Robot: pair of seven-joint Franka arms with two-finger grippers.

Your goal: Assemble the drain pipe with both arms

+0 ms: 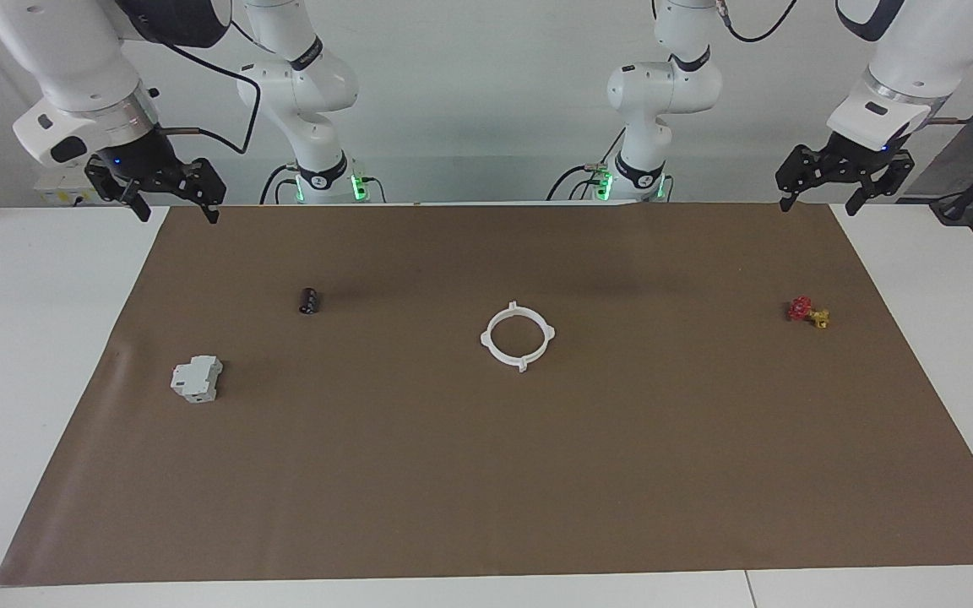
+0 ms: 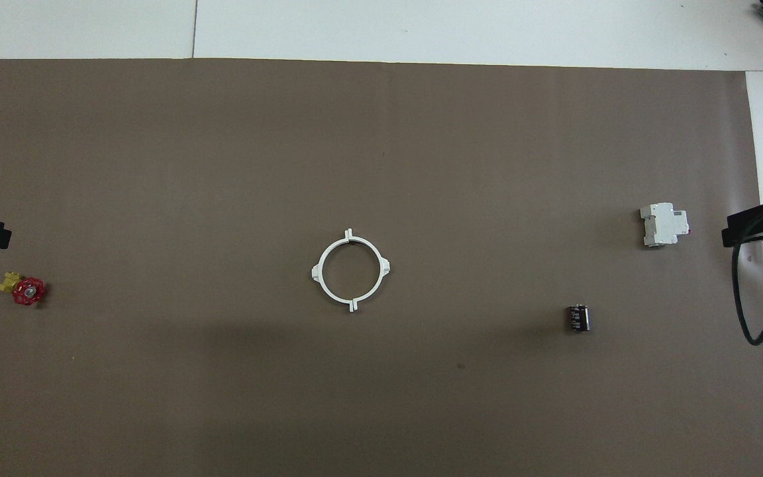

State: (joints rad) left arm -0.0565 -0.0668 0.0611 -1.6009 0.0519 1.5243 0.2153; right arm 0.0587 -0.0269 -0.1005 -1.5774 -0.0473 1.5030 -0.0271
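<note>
drain pipe [image 1: 518, 336] | white ring, halves seemingly joined | flat | mat centre

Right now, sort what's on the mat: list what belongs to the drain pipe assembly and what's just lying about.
Belongs to the job:
- white ring, two half-ring arcs, mid-mat
- left hand, open, raised over the mat's corner
- right hand, open, raised over the mat's edge

Lying about:
- grey block
- black cylinder
- red-and-yellow valve
</note>
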